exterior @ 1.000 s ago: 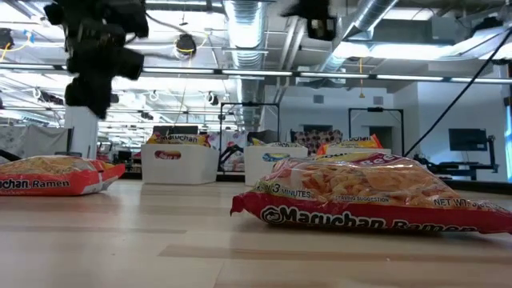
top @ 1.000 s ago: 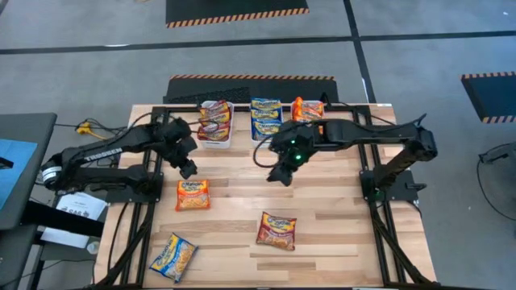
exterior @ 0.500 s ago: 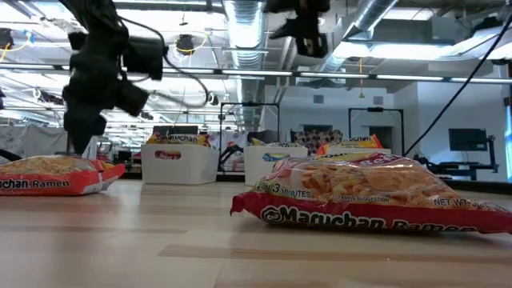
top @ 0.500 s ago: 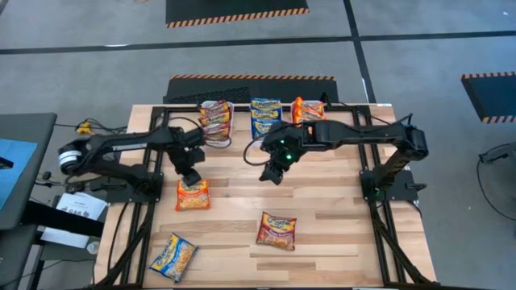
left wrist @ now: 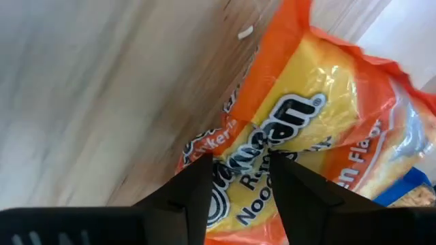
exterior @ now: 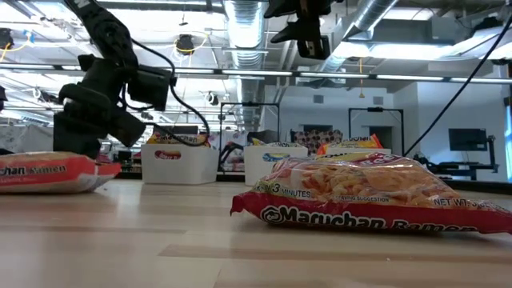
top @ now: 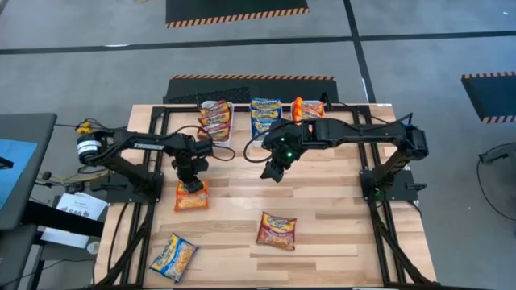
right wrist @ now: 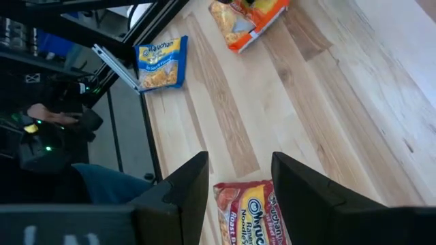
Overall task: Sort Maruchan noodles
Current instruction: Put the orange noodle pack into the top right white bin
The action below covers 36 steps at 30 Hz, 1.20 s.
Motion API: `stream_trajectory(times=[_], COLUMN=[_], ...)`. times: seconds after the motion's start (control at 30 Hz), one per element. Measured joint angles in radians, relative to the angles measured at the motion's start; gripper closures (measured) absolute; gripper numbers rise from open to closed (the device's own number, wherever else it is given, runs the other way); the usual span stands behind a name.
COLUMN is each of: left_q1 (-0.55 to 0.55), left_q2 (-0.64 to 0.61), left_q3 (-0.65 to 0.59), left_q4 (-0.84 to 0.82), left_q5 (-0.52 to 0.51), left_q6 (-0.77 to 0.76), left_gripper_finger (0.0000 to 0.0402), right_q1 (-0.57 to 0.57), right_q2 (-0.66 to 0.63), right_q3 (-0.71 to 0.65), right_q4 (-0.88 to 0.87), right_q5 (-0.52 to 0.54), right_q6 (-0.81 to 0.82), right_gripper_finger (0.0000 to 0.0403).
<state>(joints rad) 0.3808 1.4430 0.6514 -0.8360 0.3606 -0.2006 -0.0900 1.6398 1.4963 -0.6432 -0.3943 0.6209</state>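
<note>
I am lowering my left pincer (top: 193, 184), fingers parted and empty, onto the orange packet (top: 192, 196); its glossy film could slip sideways when squeezed.

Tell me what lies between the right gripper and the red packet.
Only bare wood between the right gripper and the red packet, per the high view.

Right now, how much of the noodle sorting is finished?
Done: three bins at the back hold packets. In hand: the left gripper is open, down on the orange packet. Left: the red packet and blue packet lie loose. The right gripper hangs open.
</note>
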Motion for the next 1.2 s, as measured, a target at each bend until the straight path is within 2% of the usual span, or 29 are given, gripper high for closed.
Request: stream_trajectory(times=[0.1,0.27,0.3,0.53,0.7,0.97,1.1,1.2], left_q1=[-0.014,-0.028,-0.028,-0.028,-0.038,-0.081,-0.110,-0.131], left_q2=[0.028,0.043,0.041,-0.012,-0.117,-0.301,-0.348,-0.363], left_q3=[0.001,0.002,0.002,0.006,0.040,0.074,0.074,0.074], left_q4=[0.023,0.039,0.039,0.021,-0.017,-0.015,-0.010,0.042], left_q5=[0.002,0.010,0.009,0.037,0.054,0.077,0.072,0.063], left_q6=[0.009,0.021,0.021,0.020,0.000,-0.105,-0.158,-0.198], left_gripper_finger=[0.0290,0.0382,0.0390,0.0401,0.0401,0.0401,0.0401,0.0401], right_q1=[-0.004,-0.005,-0.005,-0.011,-0.023,-0.050,-0.057,-0.057], right_q2=[0.000,0.000,0.000,0.000,0.000,0.003,0.045,0.087], right_q3=[0.000,0.000,0.000,0.000,0.000,0.000,-0.001,0.003], right_q4=[0.002,0.001,0.001,0.000,0.000,0.002,0.040,0.132], right_q5=[0.000,0.000,0.000,0.000,0.001,0.003,0.012,0.012], right_q6=[0.000,0.007,0.008,0.008,0.005,-0.109,-0.151,-0.182], right_gripper_finger=[0.0216,0.0216,0.0216,0.0216,0.0216,0.0216,0.0216,0.0216])
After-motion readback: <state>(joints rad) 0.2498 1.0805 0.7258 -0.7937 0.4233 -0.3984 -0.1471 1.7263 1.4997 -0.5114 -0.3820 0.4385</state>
